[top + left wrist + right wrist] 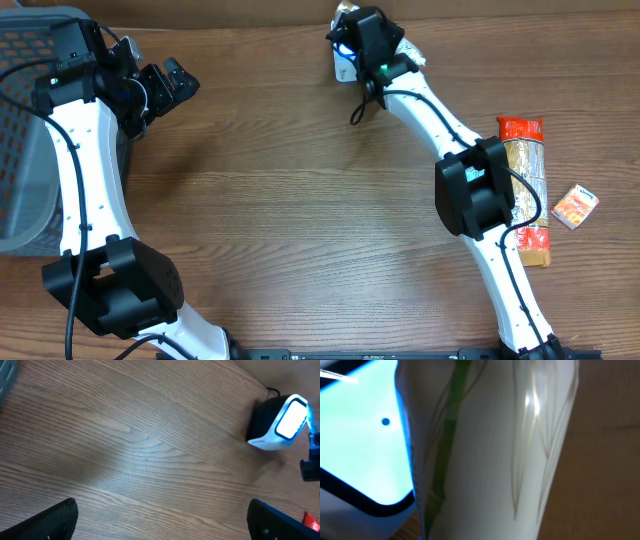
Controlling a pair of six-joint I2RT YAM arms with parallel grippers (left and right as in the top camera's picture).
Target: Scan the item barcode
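Overhead: right hand [372, 35] narrow around white packet [490, 450] beside scanner [277, 422]

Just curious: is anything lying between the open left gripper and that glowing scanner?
No, only bare wooden table lies between the left gripper and the scanner, clearest in the overhead view.

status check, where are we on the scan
Left gripper open over wooden tabletop. Right gripper shut on glossy white plastic packet with green stripe, held in front of lit window of black-and-white scanner. Nothing seen between packet and window.
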